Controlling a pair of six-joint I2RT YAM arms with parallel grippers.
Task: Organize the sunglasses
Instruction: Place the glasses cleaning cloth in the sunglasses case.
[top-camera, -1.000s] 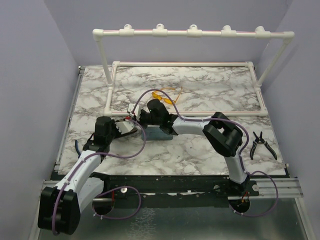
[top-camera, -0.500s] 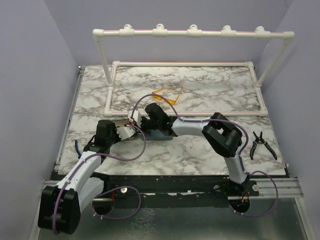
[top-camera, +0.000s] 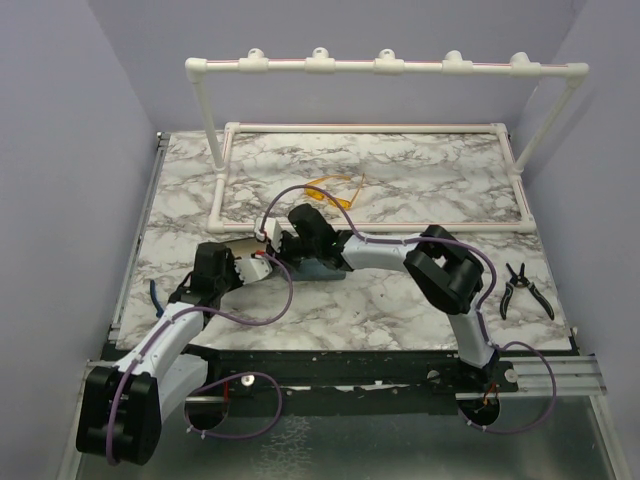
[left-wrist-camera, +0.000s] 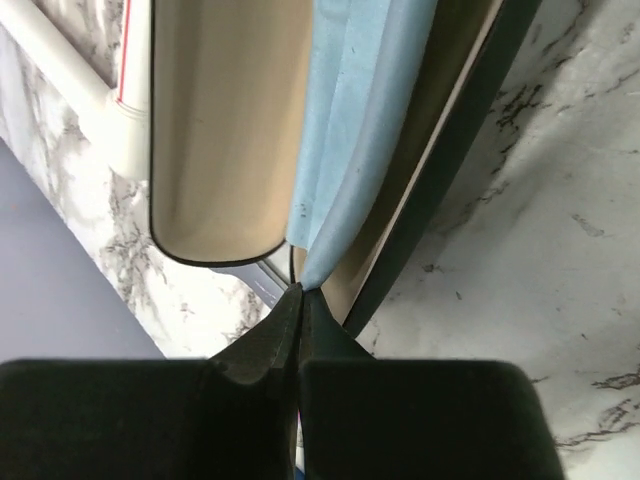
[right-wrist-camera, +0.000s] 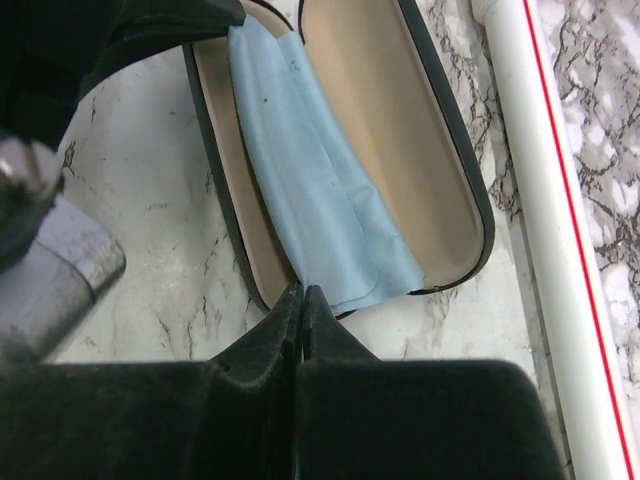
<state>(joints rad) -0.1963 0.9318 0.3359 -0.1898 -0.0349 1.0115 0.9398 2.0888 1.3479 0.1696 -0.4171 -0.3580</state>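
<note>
Beside the white pipe frame (right-wrist-camera: 540, 150), an open case (right-wrist-camera: 400, 120) lies on the marble desk (top-camera: 390, 305) with both my end effectors at it.
My left end effector (left-wrist-camera: 300, 300) is clamped on a corner of the blue cloth (right-wrist-camera: 310, 180) that lies in the tan-lined case. My right end effector (right-wrist-camera: 302, 300) has its fingers pressed together at the case's rim. The yellow-orange sunglasses (top-camera: 332, 193) lie inside the pipe frame, front slanting left to right, arms unfolded toward the far side. The black-handled pliers (top-camera: 524, 290) lie well apart by the desk's right edge, long axis near to far.
</note>
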